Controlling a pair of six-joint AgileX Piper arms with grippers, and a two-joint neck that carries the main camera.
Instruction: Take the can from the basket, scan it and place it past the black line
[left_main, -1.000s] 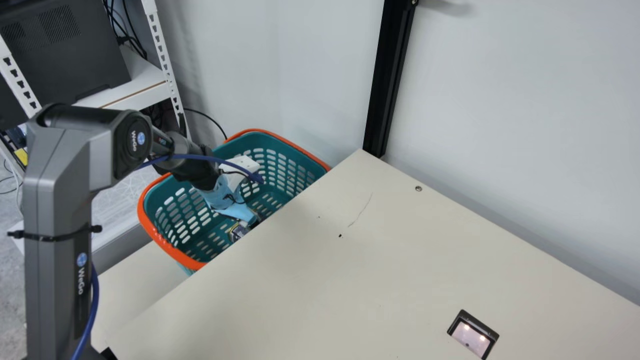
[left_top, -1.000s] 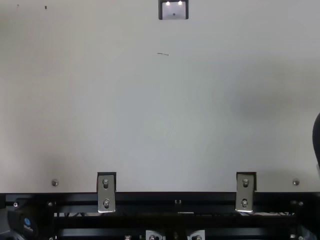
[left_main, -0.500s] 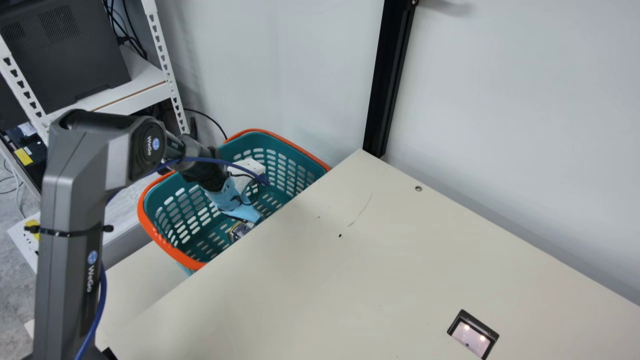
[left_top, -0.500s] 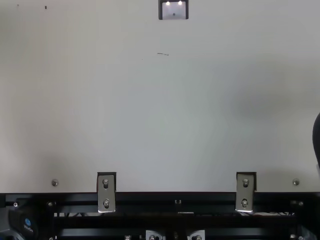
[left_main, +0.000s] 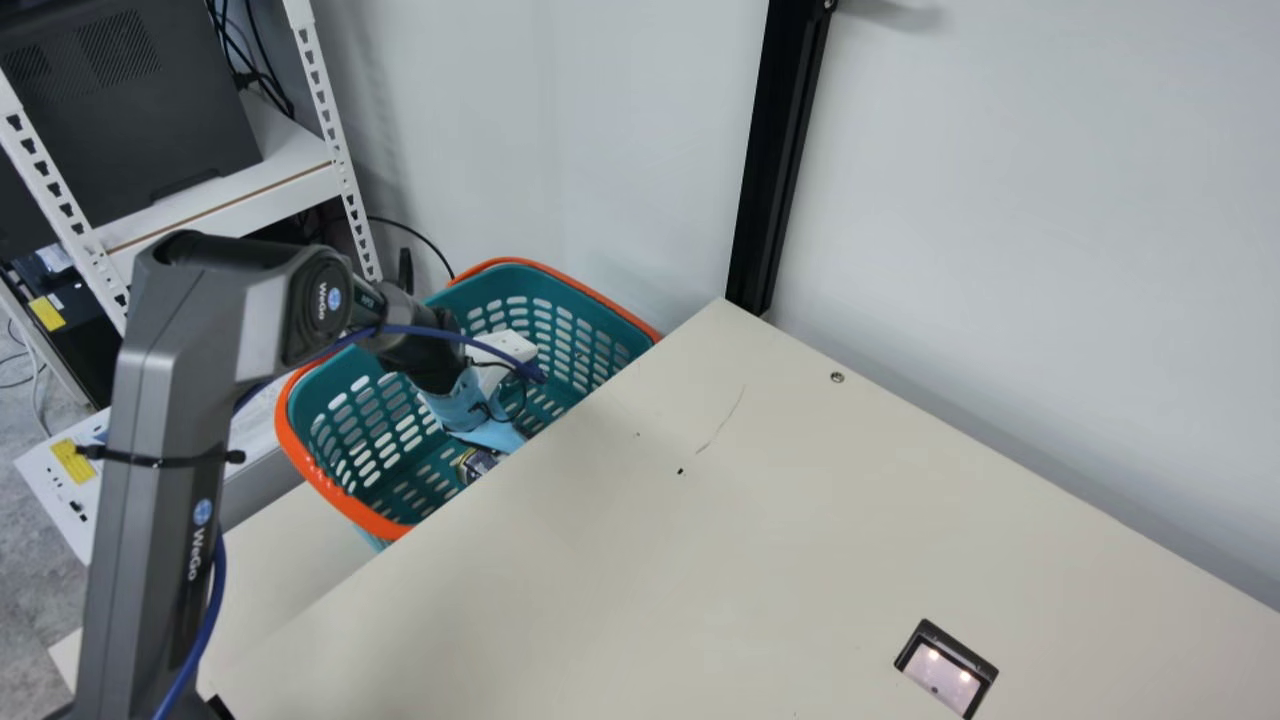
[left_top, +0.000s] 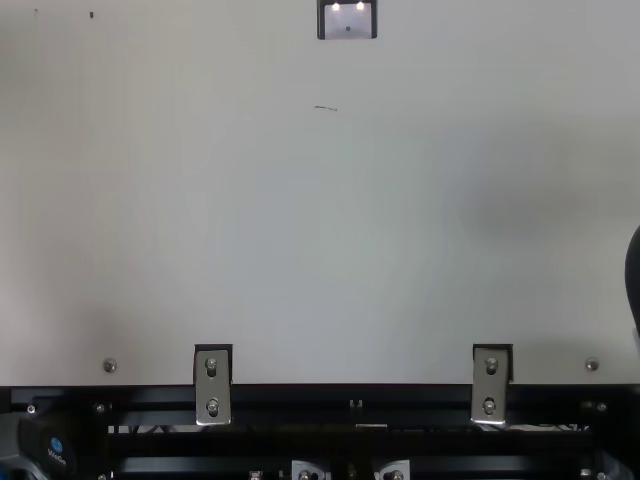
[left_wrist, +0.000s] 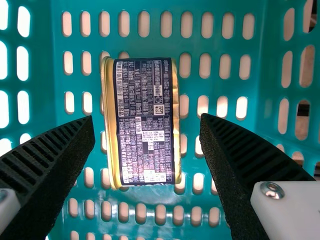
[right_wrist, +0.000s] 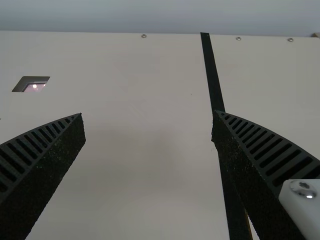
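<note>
Left claw (left_wrist: 147, 116) spread wide, nothing held. Can (left_wrist: 145, 150) lies in basket (left_wrist: 220, 45) ahead of claw, lined up within its gap and nearly centred. Risk 1: nearer finger might land on can's rim, tipping or shoving it, if descent goes uncorrected. Risk 2: tips may snag floor slots if lowered too deep; too shallow, can likely slips.
</note>
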